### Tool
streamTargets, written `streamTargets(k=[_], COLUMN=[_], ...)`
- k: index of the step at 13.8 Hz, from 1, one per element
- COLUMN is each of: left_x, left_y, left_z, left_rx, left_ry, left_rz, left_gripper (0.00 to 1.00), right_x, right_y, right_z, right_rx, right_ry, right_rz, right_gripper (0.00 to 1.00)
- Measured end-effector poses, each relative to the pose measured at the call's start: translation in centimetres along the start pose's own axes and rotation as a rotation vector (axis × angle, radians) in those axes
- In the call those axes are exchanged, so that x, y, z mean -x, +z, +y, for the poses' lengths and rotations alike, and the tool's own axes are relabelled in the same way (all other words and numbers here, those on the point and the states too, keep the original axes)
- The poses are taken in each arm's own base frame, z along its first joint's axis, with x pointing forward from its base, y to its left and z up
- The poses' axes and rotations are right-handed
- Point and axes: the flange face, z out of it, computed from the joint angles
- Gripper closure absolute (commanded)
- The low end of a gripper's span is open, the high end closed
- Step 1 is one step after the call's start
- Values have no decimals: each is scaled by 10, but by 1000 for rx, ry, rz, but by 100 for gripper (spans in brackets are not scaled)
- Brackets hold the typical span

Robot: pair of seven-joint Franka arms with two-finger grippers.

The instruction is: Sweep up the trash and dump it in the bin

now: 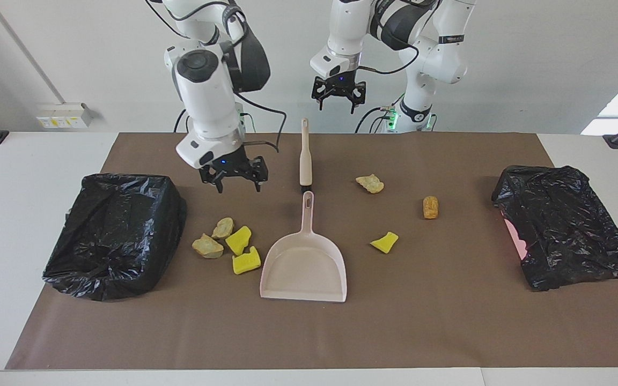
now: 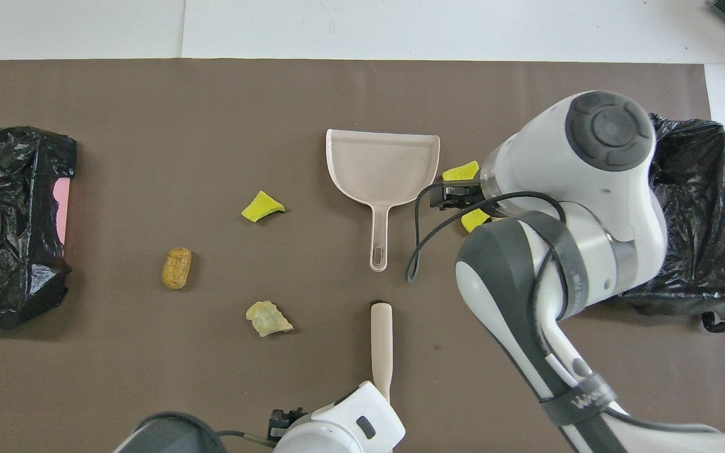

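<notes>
Trash (image 1: 228,245) beneath open, raised right claw (image 1: 235,181)

trash (image 1: 227,244): seven yellow and tan lumps | scattered beside dustpan (image 1: 303,268)

A: Where are the grippers?

B: The right gripper (image 1: 236,179) hangs open over the mat (image 1: 448,321), above the four lumps (image 1: 227,245) beside the bin (image 1: 116,236). The left gripper (image 1: 339,99) hangs open over the brush (image 1: 305,156) handle's end.

A: And the dustpan (image 1: 304,265)?

B: Flat on the mat, its handle toward the robots, almost touching the brush. Three more lumps (image 1: 389,212) lie toward the other bin (image 1: 564,225).
</notes>
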Motion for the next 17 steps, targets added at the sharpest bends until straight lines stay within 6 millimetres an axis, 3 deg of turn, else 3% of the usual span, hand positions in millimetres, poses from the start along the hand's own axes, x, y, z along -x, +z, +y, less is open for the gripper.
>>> streamTargets(k=[3, 5, 8, 9, 10, 12, 15, 17], left_x=[35, 50, 52, 49, 46, 40, 37, 35], left_y=[42, 68, 99, 109, 117, 124, 130, 145], left_z=[33, 52, 74, 78, 80, 79, 77, 78], left_rx=[-5, -8, 13, 18, 20, 16, 6, -15], left_ry=[15, -1, -52, -61, -67, -77, -83, -84], left_rz=[-3, -4, 9, 11, 11, 7, -1, -16], left_gripper=[0, 0, 1, 11, 17, 21, 22, 22], right_x=[-16, -21, -13, -10, -8, -5, -1, 0], right_y=[29, 52, 94, 104, 109, 110, 112, 113], right_z=[-15, -35, -79, -88, -94, -100, -104, -105], right_rx=[-14, -24, -20, -16, -13, -13, -11, -10], right_ry=[41, 62, 84, 83, 79, 69, 61, 59], right_rz=[-12, 9, 18, 14, 10, 9, 5, 3], right_gripper=[0, 0, 0, 0, 0, 0, 0, 0])
